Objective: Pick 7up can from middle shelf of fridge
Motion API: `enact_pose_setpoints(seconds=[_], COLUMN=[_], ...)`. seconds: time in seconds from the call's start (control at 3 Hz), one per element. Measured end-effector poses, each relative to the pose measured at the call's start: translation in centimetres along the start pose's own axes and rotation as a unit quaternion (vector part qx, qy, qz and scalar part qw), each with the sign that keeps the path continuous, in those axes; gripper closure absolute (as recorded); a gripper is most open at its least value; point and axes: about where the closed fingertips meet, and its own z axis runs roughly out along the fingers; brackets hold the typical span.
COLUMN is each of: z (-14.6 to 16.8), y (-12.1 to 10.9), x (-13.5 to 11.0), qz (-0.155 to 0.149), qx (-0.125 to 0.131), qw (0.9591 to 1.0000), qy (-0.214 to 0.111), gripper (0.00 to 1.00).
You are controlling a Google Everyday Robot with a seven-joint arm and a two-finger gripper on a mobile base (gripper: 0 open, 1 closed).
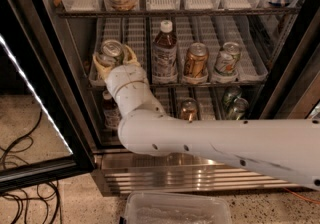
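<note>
Your end effector (112, 63) sits left of centre at the silver-white drink can (111, 52). The grey fridge wall (80, 53) crowds its left, and the white-capped brown bottle (164, 50) stands one free white ribbed lane (136, 35) to the right.

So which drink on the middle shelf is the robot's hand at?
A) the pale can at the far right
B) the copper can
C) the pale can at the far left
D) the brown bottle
C: the gripper is at the 7up can on the left end of the middle shelf, well away from the bottle.
</note>
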Motion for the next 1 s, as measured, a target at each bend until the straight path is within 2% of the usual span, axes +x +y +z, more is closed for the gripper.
enact_pose_setpoints(seconds=[0.33, 0.67, 1.0], z=[-2.3, -3.9, -4.2], y=[-3.3, -4.6, -8.2], x=[-2.5, -5.0, -7.9], qz=[0.026, 0.076, 0.179], qx=[-0.023, -0.065, -0.092], qw=[0.9991, 0.9944, 0.9779], qy=[-0.024, -0.032, -0.056], gripper=[1.0, 1.0, 1.0])
